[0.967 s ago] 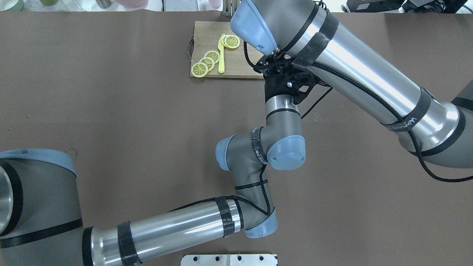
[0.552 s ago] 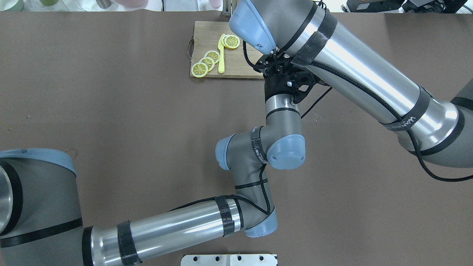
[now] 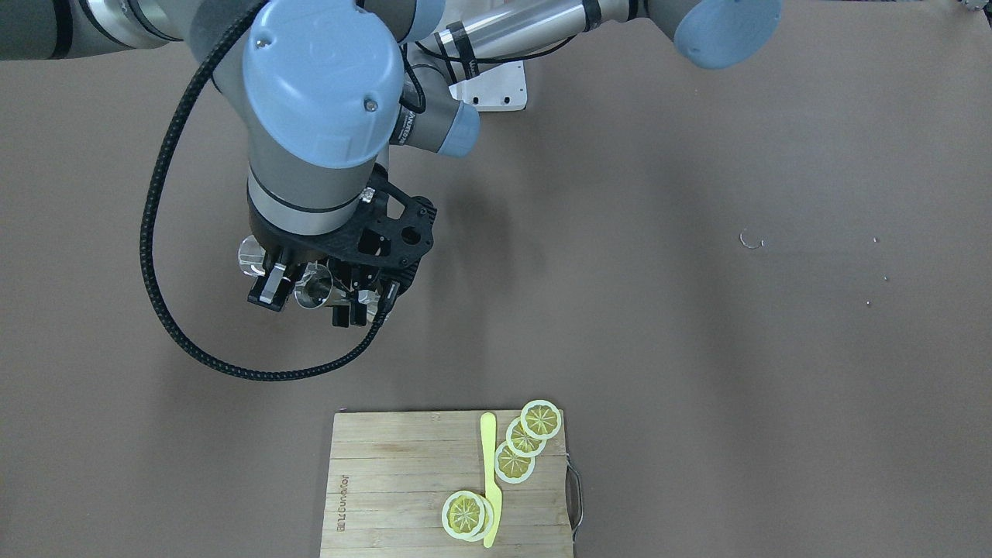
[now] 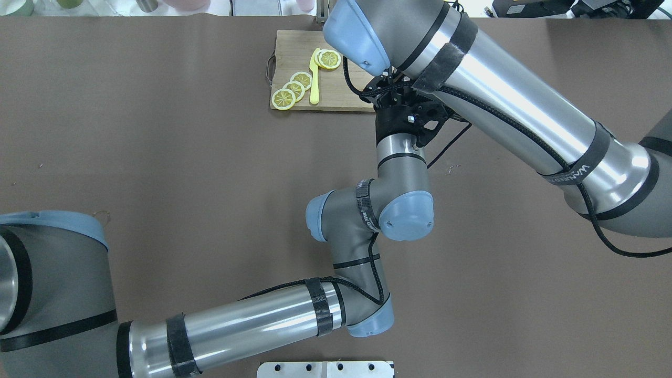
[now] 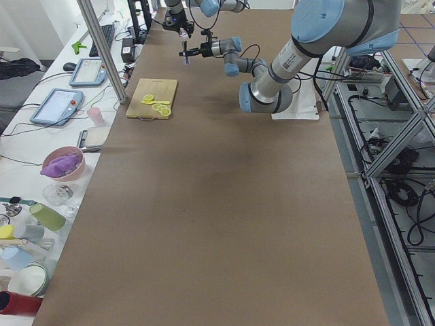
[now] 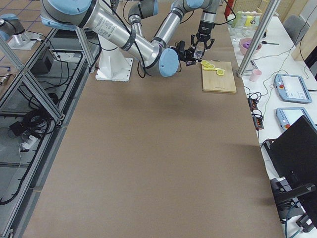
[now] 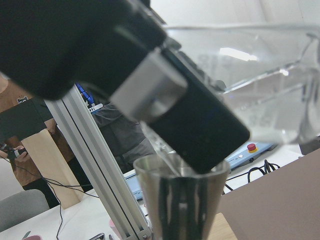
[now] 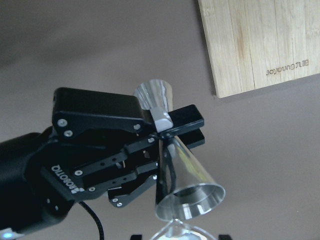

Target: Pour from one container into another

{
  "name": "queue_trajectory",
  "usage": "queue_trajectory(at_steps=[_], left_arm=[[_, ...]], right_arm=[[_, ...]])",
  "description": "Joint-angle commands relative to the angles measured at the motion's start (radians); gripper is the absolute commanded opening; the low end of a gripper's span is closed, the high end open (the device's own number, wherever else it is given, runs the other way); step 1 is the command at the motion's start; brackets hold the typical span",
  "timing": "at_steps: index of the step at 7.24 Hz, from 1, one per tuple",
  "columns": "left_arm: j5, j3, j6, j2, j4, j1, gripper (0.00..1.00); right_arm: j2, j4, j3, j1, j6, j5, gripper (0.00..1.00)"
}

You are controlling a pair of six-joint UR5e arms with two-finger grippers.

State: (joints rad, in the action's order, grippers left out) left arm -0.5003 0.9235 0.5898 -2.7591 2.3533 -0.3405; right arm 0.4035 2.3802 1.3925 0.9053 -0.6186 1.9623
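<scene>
- Jigger (image 8: pixel 175 165) sits lower centre in my right wrist view, with my left hand (image 8: pixel 162 126) clamped on its narrow waist.
- Glass (image 7: pixel 260 85) fills the upper right of my left wrist view, tipped just above the jigger's mouth and gripped by my right hand (image 3: pixel 306 301).

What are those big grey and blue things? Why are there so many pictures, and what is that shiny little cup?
Those are a robot's left arm and right arm, working at a brown table. Each picture comes from a different camera: one above, one facing the robot, one at each table end, and a tiny one on each wrist. The left gripper pinches a shiny metal jigger at its thin middle. The right gripper seems to hold a small clear glass just above it. Nearby lies a wooden board with lemon slices and a yellow knife-shaped tool.
</scene>
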Motion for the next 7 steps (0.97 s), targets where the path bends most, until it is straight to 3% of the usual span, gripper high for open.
queue_trajectory(at_steps=[1, 5, 7], left_arm=[[0.0, 0.0, -0.001, 0.0, 0.0, 0.0, 0.0], [-0.004, 0.001, 0.001, 0.001, 0.001, -0.005, 0.0], [-0.007, 0.003, 0.001, 0.001, 0.001, -0.009, 0.0]], right_arm=[[0.006, -0.003, 0.028, 0.004, -0.003, 0.003, 0.0], [0.061, -0.016, 0.127, 0.033, 0.0, 0.015, 0.0], [0.104, -0.056, 0.163, 0.09, 0.0, 0.087, 0.0]])
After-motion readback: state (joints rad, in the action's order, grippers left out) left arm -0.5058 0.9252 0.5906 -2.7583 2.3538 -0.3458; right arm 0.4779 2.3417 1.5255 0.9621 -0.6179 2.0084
